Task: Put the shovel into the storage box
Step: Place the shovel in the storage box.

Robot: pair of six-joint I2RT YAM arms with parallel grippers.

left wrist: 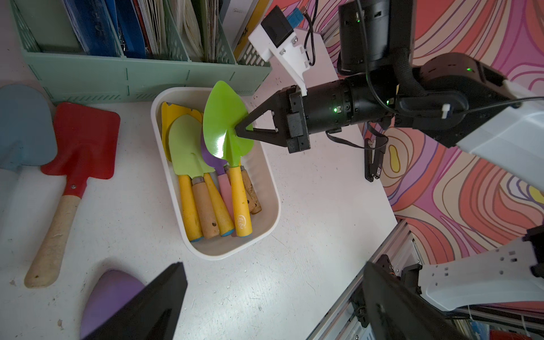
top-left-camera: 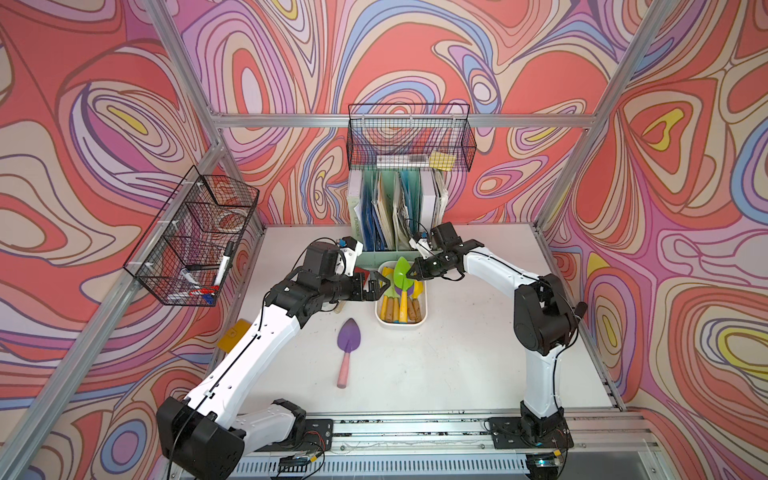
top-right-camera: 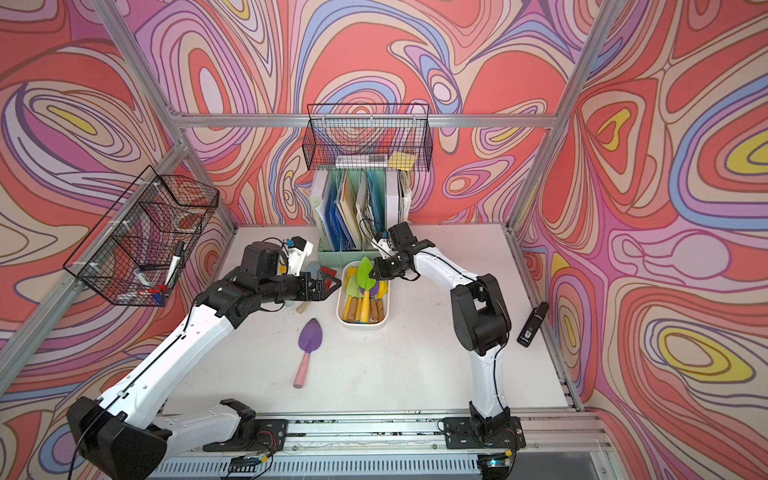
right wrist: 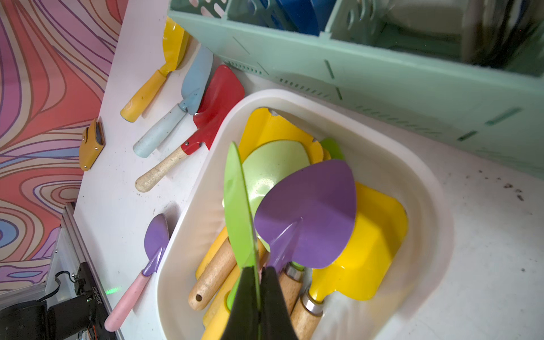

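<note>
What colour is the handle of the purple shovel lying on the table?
Pink. The purple shovel shows best in a top view.

Storage box [top-left-camera: 401, 326] packed with shovels [top-left-camera: 394, 309]. File holder [left wrist: 141, 79] walls its 12 o'clock, left hand [top-left-camera: 384, 286] 9, right hand [top-left-camera: 411, 273] pinching green shovel [top-left-camera: 401, 270] 1. Surface [top-left-camera: 469, 353] open at 3 and 6; purple shovel [top-left-camera: 348, 345] at 7.

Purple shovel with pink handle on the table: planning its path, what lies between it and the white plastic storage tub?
Only bare white tabletop separates the purple pink-handled shovel from the white plastic tub, as both top views show.
</note>
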